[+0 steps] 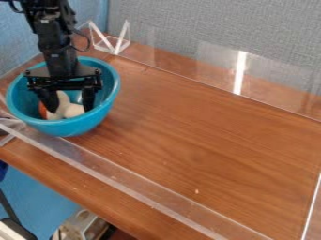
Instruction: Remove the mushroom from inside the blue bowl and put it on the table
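Observation:
The blue bowl stands at the far left of the table. Inside it lies the mushroom, its cream stem showing and a bit of orange cap at the left. My gripper hangs straight down into the bowl, open, with one finger on each side of the mushroom. Its black fingers reach to about the mushroom's level; I cannot tell whether they touch it.
Low clear acrylic walls run along the table's edges. A clear wall strip passes just in front of the bowl. A small clear acrylic stand sits behind the bowl at the back left.

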{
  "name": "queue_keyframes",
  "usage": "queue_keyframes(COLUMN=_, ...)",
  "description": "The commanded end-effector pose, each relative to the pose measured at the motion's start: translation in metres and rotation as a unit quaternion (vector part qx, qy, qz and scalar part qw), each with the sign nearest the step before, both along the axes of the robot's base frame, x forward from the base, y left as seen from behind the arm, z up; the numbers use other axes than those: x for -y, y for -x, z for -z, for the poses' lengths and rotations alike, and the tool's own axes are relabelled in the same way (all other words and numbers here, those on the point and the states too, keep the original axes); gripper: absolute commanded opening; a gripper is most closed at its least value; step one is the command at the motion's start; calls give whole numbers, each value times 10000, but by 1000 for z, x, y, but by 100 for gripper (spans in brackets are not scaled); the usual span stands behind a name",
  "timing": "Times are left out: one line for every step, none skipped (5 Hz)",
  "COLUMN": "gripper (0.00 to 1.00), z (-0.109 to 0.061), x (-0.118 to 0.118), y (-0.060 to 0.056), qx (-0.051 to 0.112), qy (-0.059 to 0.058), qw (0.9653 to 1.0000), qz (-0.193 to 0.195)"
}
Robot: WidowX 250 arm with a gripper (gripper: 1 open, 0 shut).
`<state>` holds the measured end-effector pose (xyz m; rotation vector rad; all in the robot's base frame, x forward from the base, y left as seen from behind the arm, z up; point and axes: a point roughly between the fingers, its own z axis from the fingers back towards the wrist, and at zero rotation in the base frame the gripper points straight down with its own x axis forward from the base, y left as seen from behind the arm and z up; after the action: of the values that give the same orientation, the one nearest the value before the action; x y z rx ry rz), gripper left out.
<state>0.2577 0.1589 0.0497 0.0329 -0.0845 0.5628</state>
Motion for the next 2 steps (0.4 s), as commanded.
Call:
queue_keyframes(gripper=100, z=-5, x=-13, y=-5, qx=111, qy=-74, qw=9999, qz=30)
queue_keyframes(gripper=100, z=-2, x=-14, y=-7, qx=86, qy=-55, qw=9999, qz=98)
